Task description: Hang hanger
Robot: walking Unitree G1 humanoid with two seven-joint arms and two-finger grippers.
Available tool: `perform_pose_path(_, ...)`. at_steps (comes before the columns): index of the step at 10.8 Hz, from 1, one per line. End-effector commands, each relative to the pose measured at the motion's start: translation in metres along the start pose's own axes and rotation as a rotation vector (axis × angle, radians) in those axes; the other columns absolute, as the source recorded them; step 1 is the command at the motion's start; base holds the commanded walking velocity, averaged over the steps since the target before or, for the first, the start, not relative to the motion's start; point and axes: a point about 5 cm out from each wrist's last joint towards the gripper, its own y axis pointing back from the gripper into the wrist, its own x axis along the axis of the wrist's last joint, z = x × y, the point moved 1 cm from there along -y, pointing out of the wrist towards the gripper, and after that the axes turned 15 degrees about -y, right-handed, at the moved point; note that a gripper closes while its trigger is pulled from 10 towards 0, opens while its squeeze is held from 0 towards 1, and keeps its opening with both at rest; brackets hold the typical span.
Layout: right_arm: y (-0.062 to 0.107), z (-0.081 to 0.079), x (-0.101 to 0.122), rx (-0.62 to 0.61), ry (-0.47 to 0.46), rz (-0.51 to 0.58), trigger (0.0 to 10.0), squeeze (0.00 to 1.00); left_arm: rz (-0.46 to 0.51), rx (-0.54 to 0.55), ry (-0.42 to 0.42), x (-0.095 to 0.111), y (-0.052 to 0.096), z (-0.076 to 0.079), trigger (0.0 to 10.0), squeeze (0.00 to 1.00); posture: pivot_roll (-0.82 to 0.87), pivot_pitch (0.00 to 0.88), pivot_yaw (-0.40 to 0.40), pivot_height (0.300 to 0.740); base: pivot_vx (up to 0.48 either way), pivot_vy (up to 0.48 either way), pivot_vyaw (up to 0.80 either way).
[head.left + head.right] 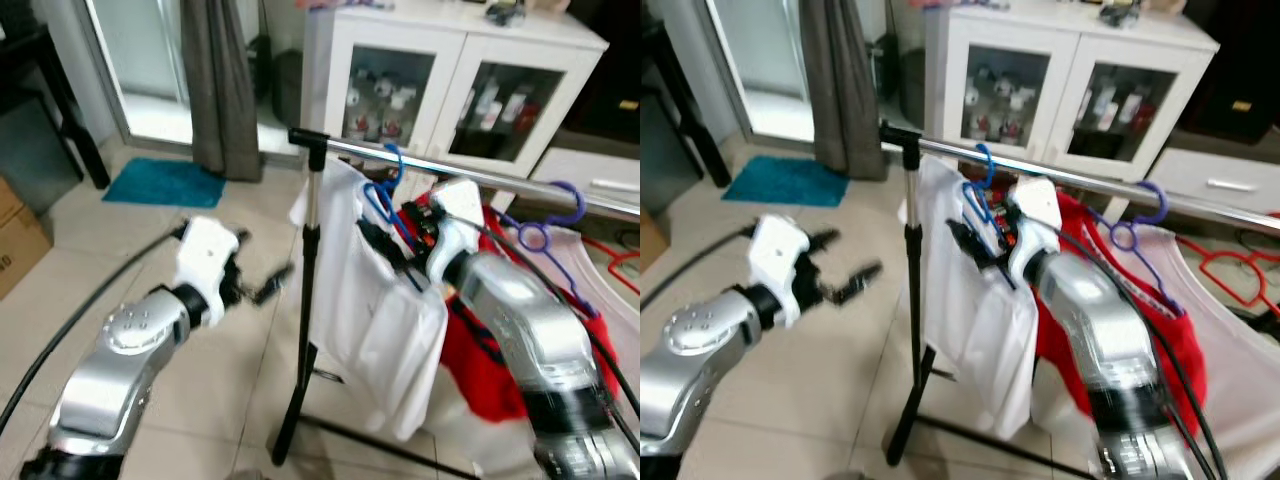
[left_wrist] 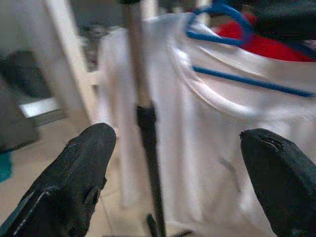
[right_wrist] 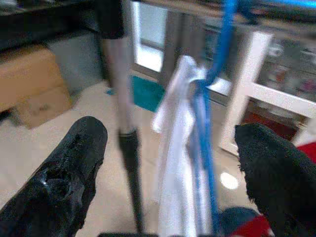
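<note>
Head views: the blue hanger (image 1: pixel 385 195) carrying the white shirt (image 1: pixel 375 310) hooks over the rail (image 1: pixel 480 175); the right gripper (image 1: pixel 385 245) is nearer, just beside its neck. Left wrist: the left gripper (image 2: pixel 177 185) gapes, well short of the shirt. Right wrist: fingers (image 3: pixel 69 173) spread, the hanger upright between them, ungripped.

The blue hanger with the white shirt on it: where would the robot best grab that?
Probably at the bare neck of the blue hanger, just under its hook on the rail. The white shirt covers its shoulders. The right gripper, open, could close from the shirt's side.
</note>
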Motion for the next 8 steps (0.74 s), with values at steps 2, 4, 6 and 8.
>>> perform_pose_path(2, -0.013, 0.015, 0.002, -0.121, -0.031, -0.052, 10.0, 0.0, -0.006, -0.074, -0.011, 0.0, 0.004, 0.003, 10.0, 0.0, 0.04, 0.0, -0.058, 0.74, 0.0, 0.0, 0.0)
perform_pose_path(4, -0.023, 0.024, 0.006, -0.157, -0.067, -0.096, 9.1, 0.0, -0.023, -0.122, -0.013, -0.002, 0.007, 0.005, 10.0, 0.0, 0.05, 0.0, -0.065, 0.74, 0.0, 0.0, 0.0)
perform_pose_path(6, -0.029, 0.029, 0.017, -0.147, -0.036, -0.077, 0.0, 0.0, -0.026, -0.132, -0.015, -0.003, 0.008, 0.004, 10.0, 0.0, 0.04, 0.0, -0.065, 0.74, 0.0, 0.0, 0.0)
perform_pose_path(8, -0.038, 0.032, 0.018, -0.146, -0.026, -0.109, 0.0, 0.0, -0.026, -0.152, -0.018, -0.003, 0.007, 0.005, 10.0, 0.0, 0.04, 0.0, -0.062, 0.74, 0.0, 0.0, 0.0)
